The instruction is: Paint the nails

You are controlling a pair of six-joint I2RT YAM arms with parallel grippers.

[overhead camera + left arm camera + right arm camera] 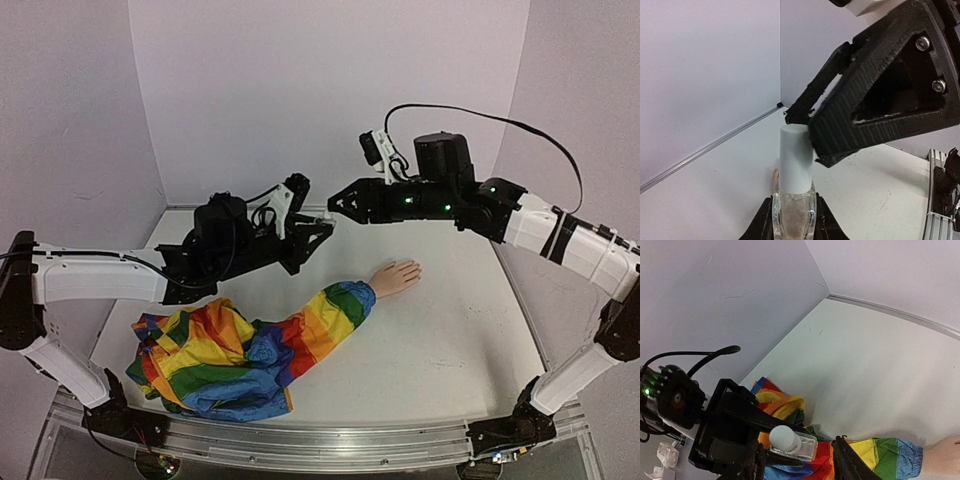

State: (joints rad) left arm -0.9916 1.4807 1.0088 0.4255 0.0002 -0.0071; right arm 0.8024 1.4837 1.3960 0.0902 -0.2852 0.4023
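- Left claw (pixel 794 227) clenched on clear bottle (pixel 794 212), bottom centre of left wrist view. White cap (pixel 796 155) pointed out past its fingers, offered to right claw (pixel 336 206).
- Right claw's jaws stood apart on either side of cap, not clamped. Probably lining up to twist it off.
- Mannequin hand (pixel 396 277) lay on tabletop (pixel 460 340), centre right of top view, apart from both claws. Nails too small to make out.
- Rainbow sleeve (pixel 300 335) trailed toward lower left.
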